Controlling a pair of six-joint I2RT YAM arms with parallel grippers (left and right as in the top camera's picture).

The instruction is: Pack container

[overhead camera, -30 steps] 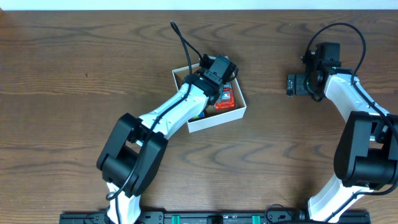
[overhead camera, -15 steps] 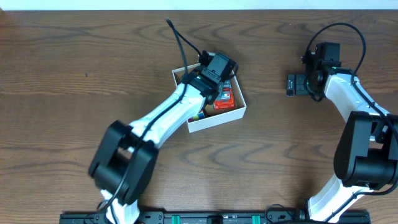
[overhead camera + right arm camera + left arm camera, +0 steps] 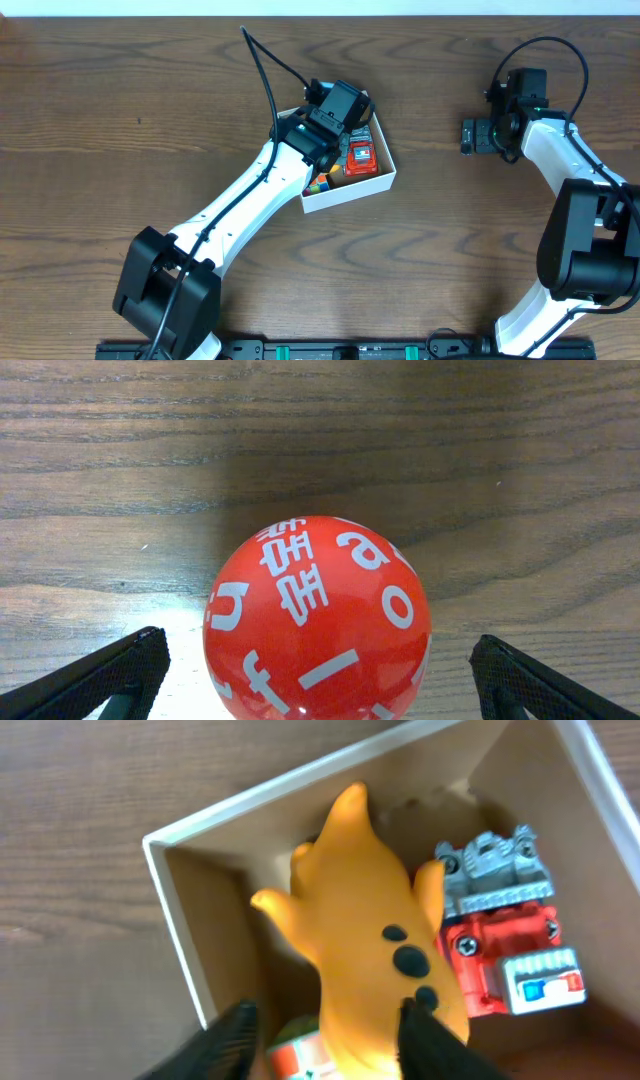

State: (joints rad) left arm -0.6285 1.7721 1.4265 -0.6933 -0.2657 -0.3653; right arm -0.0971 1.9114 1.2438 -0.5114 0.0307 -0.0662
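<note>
The container (image 3: 346,194) is a white box with a brown inside, at mid table; the left wrist view shows its corner (image 3: 176,925). In it lie an orange spotted toy (image 3: 365,935), a red and grey toy truck (image 3: 361,155) (image 3: 500,948) and a coloured cube (image 3: 318,182) (image 3: 300,1062). My left gripper (image 3: 334,138) (image 3: 332,1042) hovers over the box, open, its fingers either side of the orange toy's lower end. My right gripper (image 3: 497,133) (image 3: 320,680) is open, its fingers wide of a red ball with white letters (image 3: 318,622) on the table. The ball is hidden in the overhead view.
The box stands on a dark wooden table (image 3: 120,120). A black cable (image 3: 262,62) loops up from the left wrist. The right arm's cable (image 3: 545,45) arcs at the far right.
My left arm has swung its elbow to the left and the gripper has shifted slightly up and left over the box. The right arm has not moved.
</note>
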